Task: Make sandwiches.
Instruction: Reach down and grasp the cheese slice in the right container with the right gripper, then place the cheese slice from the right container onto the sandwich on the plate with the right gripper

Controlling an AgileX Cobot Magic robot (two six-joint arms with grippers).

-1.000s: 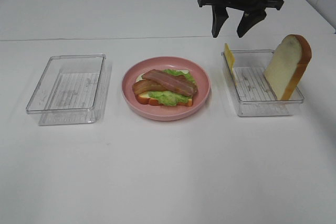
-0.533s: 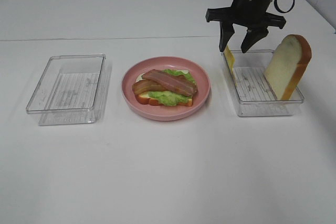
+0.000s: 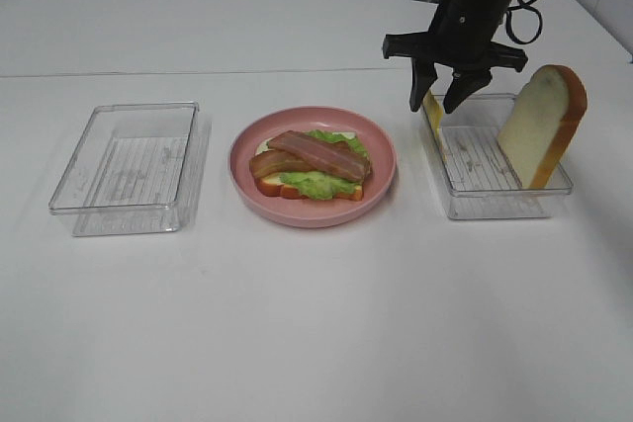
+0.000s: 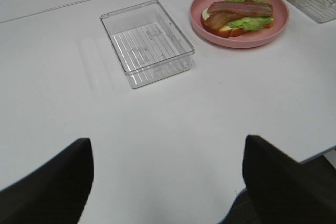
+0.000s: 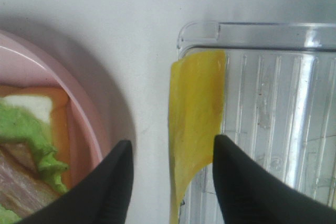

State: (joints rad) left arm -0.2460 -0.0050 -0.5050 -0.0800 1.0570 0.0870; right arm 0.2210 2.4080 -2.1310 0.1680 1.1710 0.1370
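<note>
The right gripper (image 3: pixel 439 106) hangs directly above the cheese slice (image 3: pixel 433 118). Its jaws are partly open, one on each side of the slice, and no grip shows yet. The wrist view shows the same thing: the right gripper (image 5: pixel 173 182) has yellow cheese (image 5: pixel 197 103) filling the gap between its dark fingers. The slice stands on edge in the clear tray (image 3: pixel 495 207), against the wall nearest the pink plate (image 3: pixel 313 216). Its long axis runs along that wall, from the near side of the surface to the far side. Its top edge points up and leans slightly toward the plate. Its thin side therefore lies across the line on which the jaws close, so a short drop and a squeeze looks sufficient. The bread slice (image 3: pixel 542 126) leans at the tray's other end. Bacon (image 3: pixel 315 153) and lettuce (image 3: pixel 315 183) wait on the plate. The left gripper (image 4: pixel 168 145) holds nothing, with its jaws wide, well away from the cheese.
</note>
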